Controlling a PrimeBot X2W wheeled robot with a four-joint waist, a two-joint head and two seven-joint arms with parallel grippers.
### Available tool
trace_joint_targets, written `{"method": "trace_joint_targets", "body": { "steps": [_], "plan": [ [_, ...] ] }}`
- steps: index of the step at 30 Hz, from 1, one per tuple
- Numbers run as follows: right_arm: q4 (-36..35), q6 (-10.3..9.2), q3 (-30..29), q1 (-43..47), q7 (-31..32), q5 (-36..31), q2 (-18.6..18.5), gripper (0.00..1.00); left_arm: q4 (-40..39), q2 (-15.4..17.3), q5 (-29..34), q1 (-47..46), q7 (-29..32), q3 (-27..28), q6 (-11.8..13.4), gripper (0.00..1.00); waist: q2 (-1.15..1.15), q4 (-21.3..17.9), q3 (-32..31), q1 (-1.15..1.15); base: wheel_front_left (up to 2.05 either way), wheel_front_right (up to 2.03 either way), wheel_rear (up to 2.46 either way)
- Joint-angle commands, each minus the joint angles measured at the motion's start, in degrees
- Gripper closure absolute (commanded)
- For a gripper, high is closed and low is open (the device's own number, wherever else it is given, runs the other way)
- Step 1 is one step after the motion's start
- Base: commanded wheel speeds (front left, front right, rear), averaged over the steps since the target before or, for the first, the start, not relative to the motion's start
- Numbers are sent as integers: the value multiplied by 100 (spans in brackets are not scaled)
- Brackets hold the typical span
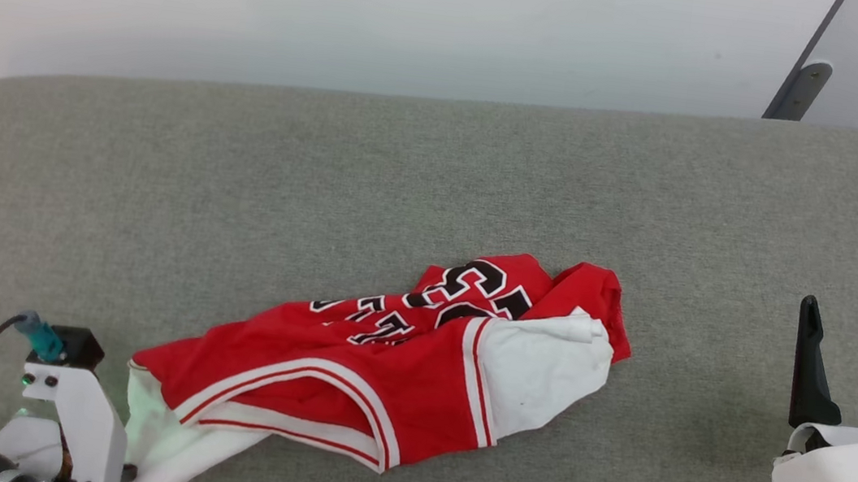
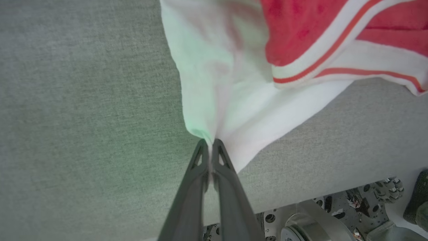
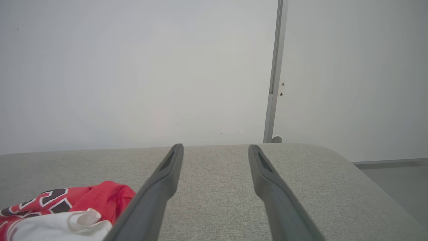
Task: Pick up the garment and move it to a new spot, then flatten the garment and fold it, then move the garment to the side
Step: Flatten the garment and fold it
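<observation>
The garment (image 1: 398,360), a red jersey with white sleeves, striped trim and black lettering, lies crumpled on the grey cushion, front of centre. One white sleeve trails to the lower left. My left gripper (image 2: 210,142) is shut on the edge of that white sleeve (image 2: 230,110), the cloth pinched between its fingertips; in the head view its wrist housing (image 1: 76,411) stands beside the sleeve. My right gripper (image 1: 850,313) hovers open at the far right, well clear of the garment (image 3: 63,211), its fingers (image 3: 167,174) spread over bare cushion.
The grey upholstered surface (image 1: 437,176) has rounded back corners and ends at a pale wall. A dark slanted bar (image 1: 800,82) rises at the back right. Past the cushion's near edge, the robot's base hardware (image 2: 334,217) is visible.
</observation>
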Motion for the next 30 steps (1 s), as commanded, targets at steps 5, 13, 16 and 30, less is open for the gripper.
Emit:
{"method": "trace_joint_targets", "body": {
  "steps": [5,13,16,30],
  "plan": [
    [-7,-8,5,-55,-28,50,9,0,284,-37,77,-109,-82,29,-69,0,0,-82,32,0,0,0,0],
    [-45,-8,-29,-85,-42,39,12,0,-5,193,87,-526,314,140,158,0,0,-151,84,0,0,0,0],
    [-46,-8,-34,-94,-56,30,25,0,-159,192,49,-730,397,248,235,0,0,-168,106,0,0,0,0],
    [-28,-8,115,-190,-151,3,56,0,713,-253,-19,-1067,496,211,238,0,0,-335,176,0,0,0,0]
  ]
}}
